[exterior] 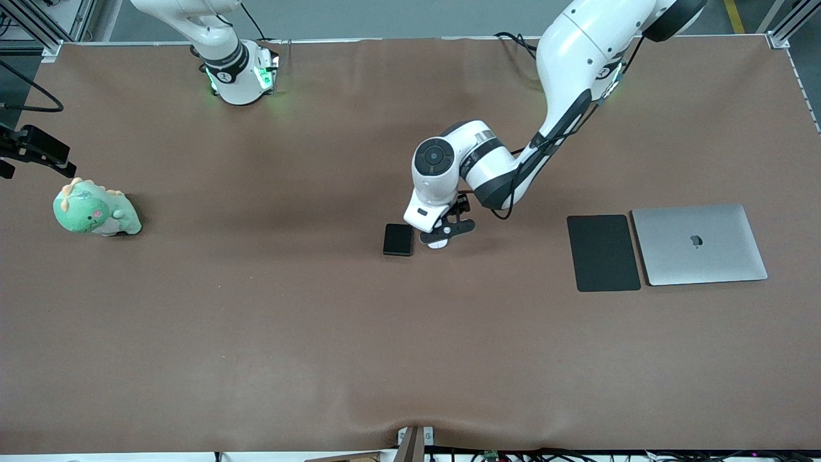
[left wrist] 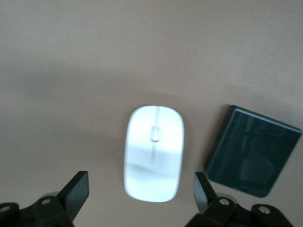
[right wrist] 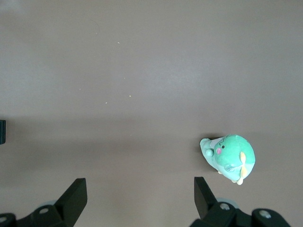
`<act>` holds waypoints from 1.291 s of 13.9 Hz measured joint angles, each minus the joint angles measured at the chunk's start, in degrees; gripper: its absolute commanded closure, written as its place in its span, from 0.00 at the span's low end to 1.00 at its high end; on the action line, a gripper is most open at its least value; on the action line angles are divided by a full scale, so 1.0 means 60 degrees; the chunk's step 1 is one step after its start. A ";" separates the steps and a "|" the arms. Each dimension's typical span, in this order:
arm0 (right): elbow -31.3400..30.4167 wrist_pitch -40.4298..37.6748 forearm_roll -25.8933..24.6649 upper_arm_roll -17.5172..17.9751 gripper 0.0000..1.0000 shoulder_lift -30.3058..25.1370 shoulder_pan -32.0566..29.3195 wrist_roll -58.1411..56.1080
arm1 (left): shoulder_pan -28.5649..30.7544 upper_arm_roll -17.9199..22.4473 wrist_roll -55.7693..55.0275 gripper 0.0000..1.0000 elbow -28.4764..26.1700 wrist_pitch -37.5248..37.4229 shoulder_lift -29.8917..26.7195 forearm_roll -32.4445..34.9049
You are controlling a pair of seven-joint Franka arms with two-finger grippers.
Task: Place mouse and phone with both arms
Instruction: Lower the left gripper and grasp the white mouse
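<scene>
The left gripper [exterior: 441, 236] hangs mid-table with fingers [left wrist: 78, 189] spread wide over the glossy white oval mouse [left wrist: 154, 152], which lies flat beside the thick black phone [exterior: 398, 239]. The right gripper [right wrist: 137, 198], parted and empty, waits over bare table near the green plush toy [right wrist: 230, 158] toward the right arm's end.

A wide brown desk [exterior: 256, 333] fills the view. Grey floor [exterior: 385, 16] shows along its top edge, with metal frame posts [exterior: 48, 29] at the corners.
</scene>
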 measured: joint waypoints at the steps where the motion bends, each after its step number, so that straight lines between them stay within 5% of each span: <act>1: 0.0000 0.0000 0.0000 0.0000 0.00 0.0008 0.0000 0.0000 | -0.0063 0.0002 -0.0234 0.03 0.0010 0.0150 0.0106 0.0198; 10: 0.0000 0.0067 0.0003 0.0039 0.00 0.0210 0.0007 0.0000 | -0.0166 0.0074 -0.0833 0.07 0.0031 0.0508 0.0797 0.1106; 16: 0.0000 0.0116 0.0004 0.0079 0.00 0.0256 0.0036 0.0000 | -0.0179 0.0190 -0.0833 0.48 0.0066 0.0512 0.0818 0.1140; 18: 0.0000 0.0116 0.0005 0.0084 0.00 0.0257 0.0037 0.0000 | -0.0182 0.0190 -0.0833 0.50 0.0077 0.0512 0.0817 0.1153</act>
